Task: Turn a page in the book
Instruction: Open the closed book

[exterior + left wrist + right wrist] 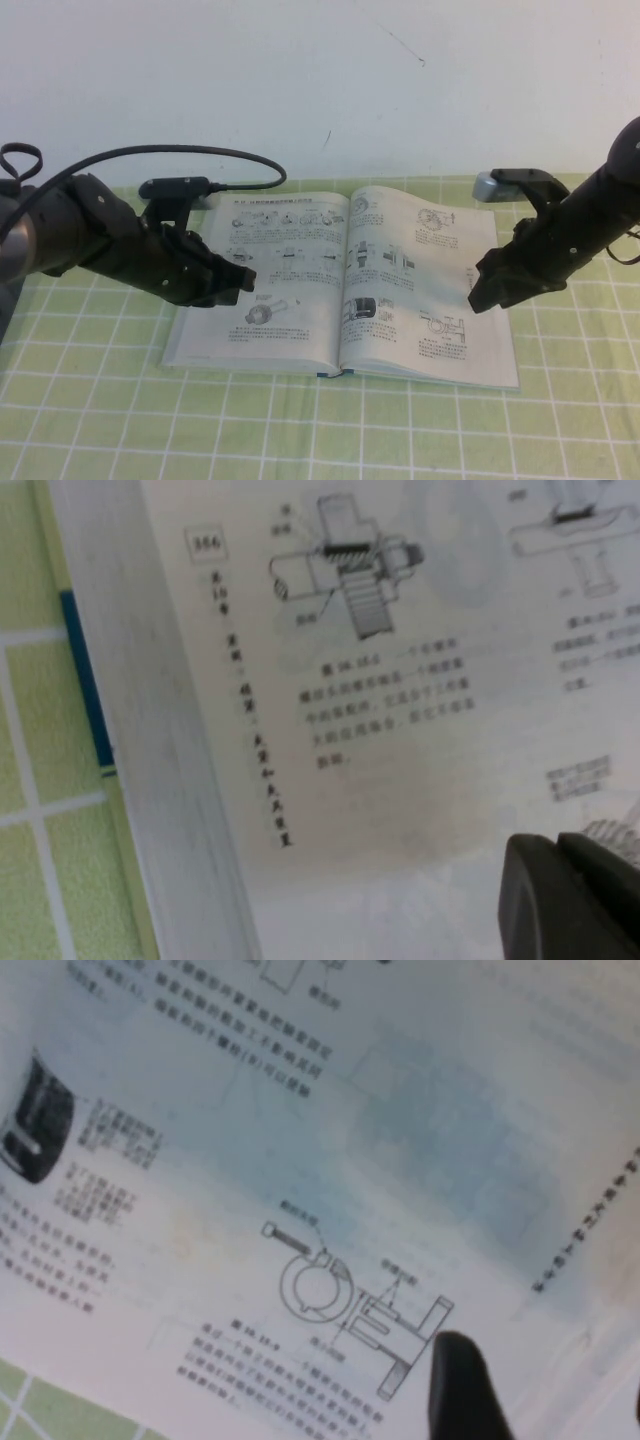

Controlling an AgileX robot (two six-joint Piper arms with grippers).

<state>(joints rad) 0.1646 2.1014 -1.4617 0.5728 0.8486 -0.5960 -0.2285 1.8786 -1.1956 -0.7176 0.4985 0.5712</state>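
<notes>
Green-and-white checked cloth covers the bench [90, 420], w/ a plain white wall behind. The book [345, 290] lies open and flat near the middle, blue-teal cover edge showing at the spine's near end. Both spreads show small black text and grey machine-part drawings.

Left hand [243, 280] hovers low over the book's left half, arm reaching in from the left at a shallow angle; its fingers look pressed together, holding nothing. Right hand [483, 297] hangs above the outer edge of the right-hand page [430, 290], arm sloping down from the upper right, tips aimed at the paper. The right hand is open; can't tell from any view whether it touches the paper.

Risks, as a guess: the thin leaf could crease or tear if pinched hard, or several leaves could lift together since the stack is thick. W/o the left hand pinning its side, the book may slide on the cloth.
</notes>
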